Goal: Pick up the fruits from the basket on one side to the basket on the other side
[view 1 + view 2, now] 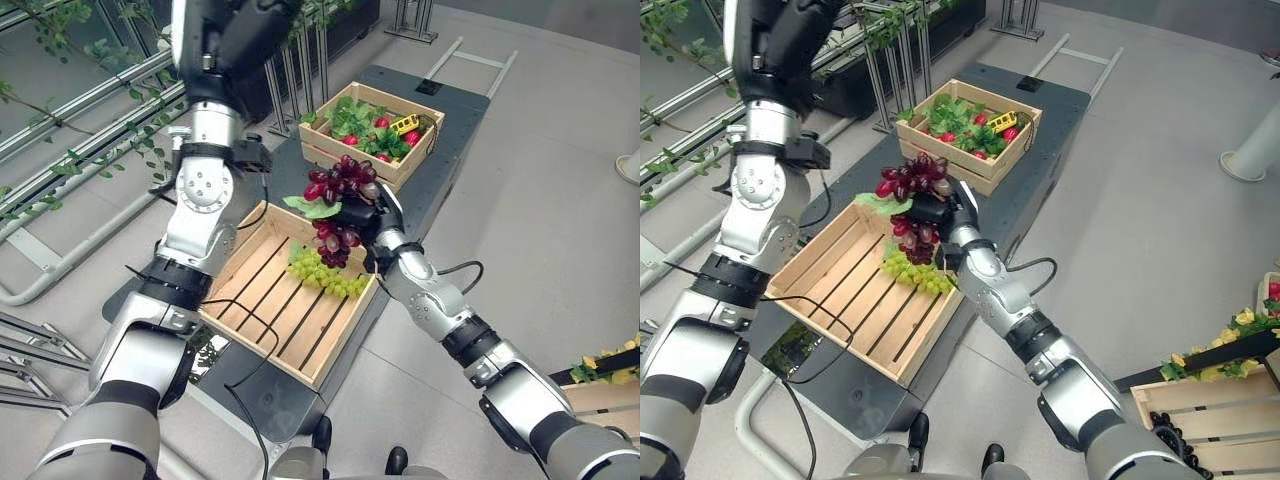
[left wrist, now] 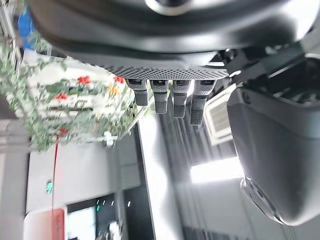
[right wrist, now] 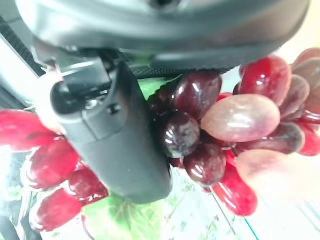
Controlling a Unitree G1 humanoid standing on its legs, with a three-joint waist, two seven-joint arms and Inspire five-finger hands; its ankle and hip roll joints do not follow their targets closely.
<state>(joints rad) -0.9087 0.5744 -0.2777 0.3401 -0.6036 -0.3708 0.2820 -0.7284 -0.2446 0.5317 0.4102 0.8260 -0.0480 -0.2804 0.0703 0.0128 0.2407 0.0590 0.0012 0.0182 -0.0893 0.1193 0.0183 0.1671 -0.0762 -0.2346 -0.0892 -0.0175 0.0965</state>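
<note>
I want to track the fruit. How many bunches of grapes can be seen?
3: a red grape bunch gripped in the right hand, a green grape bunch lying in the near crate, and a black grape bunch in the crate at the lower right. Others may be hidden.

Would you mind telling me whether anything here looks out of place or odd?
Nothing looks spilled or damaged. The right hand holds a dark red grape bunch above the near slatted wooden crate, where a green grape bunch lies; the left hand is raised, open.
</note>
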